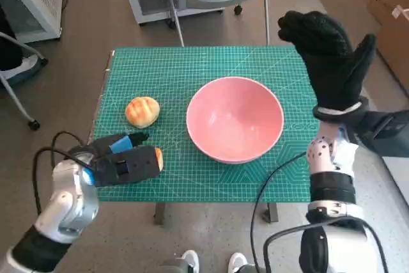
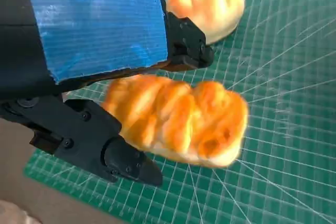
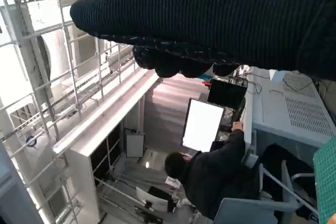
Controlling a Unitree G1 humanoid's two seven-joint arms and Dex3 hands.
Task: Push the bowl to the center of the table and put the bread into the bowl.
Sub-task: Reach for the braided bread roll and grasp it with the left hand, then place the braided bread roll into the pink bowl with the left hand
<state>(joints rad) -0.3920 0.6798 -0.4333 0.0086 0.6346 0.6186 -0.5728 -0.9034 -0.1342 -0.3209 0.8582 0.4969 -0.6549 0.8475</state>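
Reaching for a golden, ridged bread roll (image 2: 178,127) with its black fingers (image 2: 113,153) open, my left hand (image 1: 121,161) sits low over the near left corner of the green gridded cutting mat (image 1: 198,62). The left wrist view shows the fingers apart and not yet closed on the roll, and the roll is resting on the mat. A second round bread bun (image 1: 142,111) lies on the mat just beyond that hand, apart from it and untouched.

The wide pink bowl (image 1: 234,118) already sits about mid-table, empty, so I judge the push done and the bread step begun. My right hand (image 1: 329,55) in its black knitted glove is raised beside the bowl's far right side, fingers together and holding nothing; the right wrist view points off at the room, where a person sits at a monitor.

Next I would close on the roll, then carry it to the right, high enough to clear the bowl's near rim, and let go only once it is over the hollow. There is no grip yet, so I would move slowly.
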